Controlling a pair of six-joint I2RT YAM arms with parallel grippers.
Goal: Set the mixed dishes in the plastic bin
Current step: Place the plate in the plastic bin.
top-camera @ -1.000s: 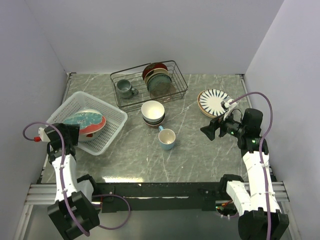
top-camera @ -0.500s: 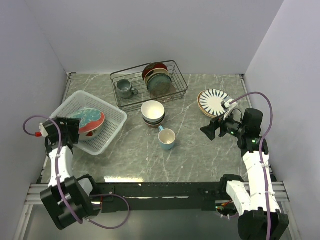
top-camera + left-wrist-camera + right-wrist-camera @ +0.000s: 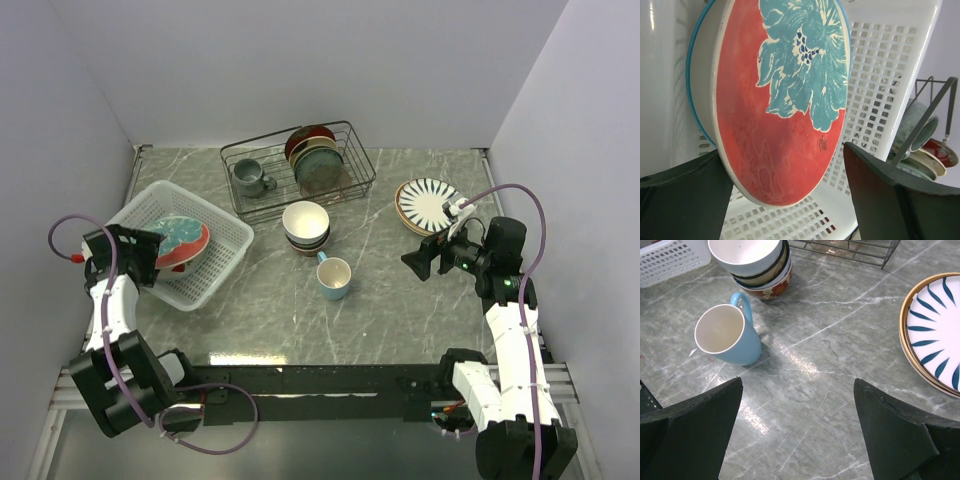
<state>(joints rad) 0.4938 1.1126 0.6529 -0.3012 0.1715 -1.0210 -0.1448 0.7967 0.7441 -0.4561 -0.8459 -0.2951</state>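
Carefully draw the wide-open left tool (image 3: 784, 150) straight back from the teal-floral plate (image 3: 790, 75) resting inside the plastic bin (image 3: 880, 75), without clipping its rim; then send the right tool (image 3: 798, 381), likewise gaping, to the light blue mug (image 3: 727, 335) on the tabletop (image 3: 830, 405)

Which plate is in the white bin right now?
The teal-floral red plate, resting inside the plastic bin. The striped plate lies on the table; other plates stand in the wire rack.

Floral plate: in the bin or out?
In: the floral plate lies tilted inside the white lattice bin, its walls around it; left gripper open.
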